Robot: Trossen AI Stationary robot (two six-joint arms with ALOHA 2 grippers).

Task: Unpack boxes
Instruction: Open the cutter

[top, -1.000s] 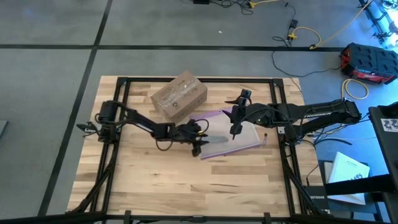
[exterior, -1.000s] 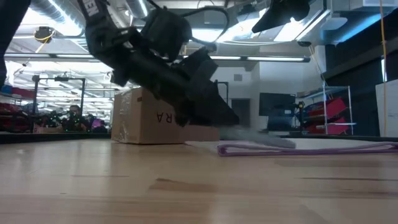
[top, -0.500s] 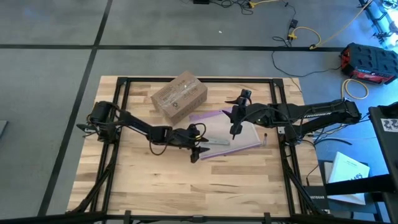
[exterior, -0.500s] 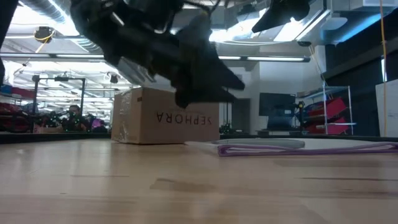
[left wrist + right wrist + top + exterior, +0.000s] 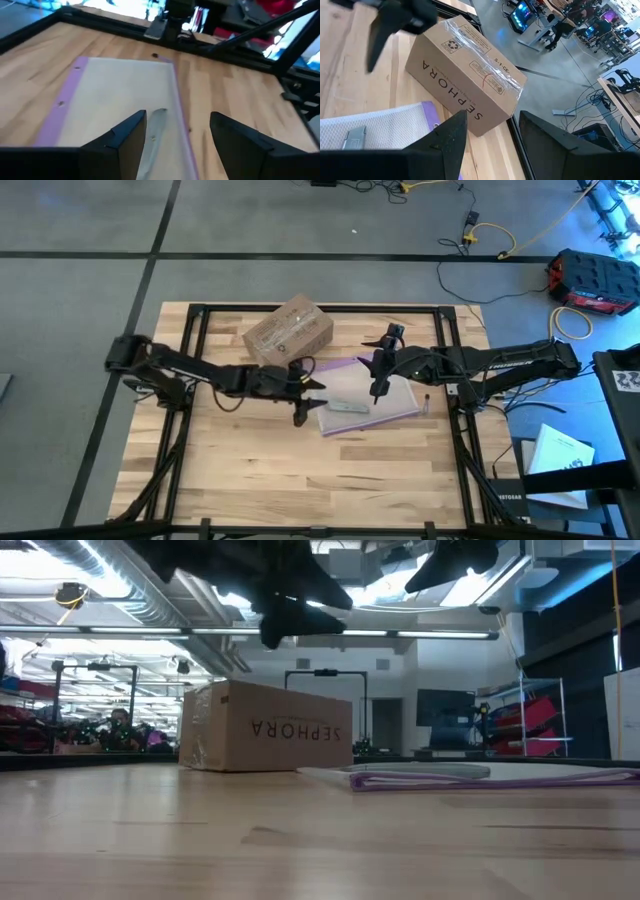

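Reading "SEPHORA" on box (image 5: 265,727) from low and right wrist views.

The left pincer (image 5: 177,137) hangs above the counter (image 5: 225,95) with its two dark fingers (image 5: 127,137) spread apart and nothing between them. Below lies a white mesh bag (image 5: 120,87) with a purple edge (image 5: 62,107), flat on the wood. A small grey tool (image 5: 155,130) rests on the bag, just beside one finger. Black frame bars (image 5: 125,30) run along the counter's far side.
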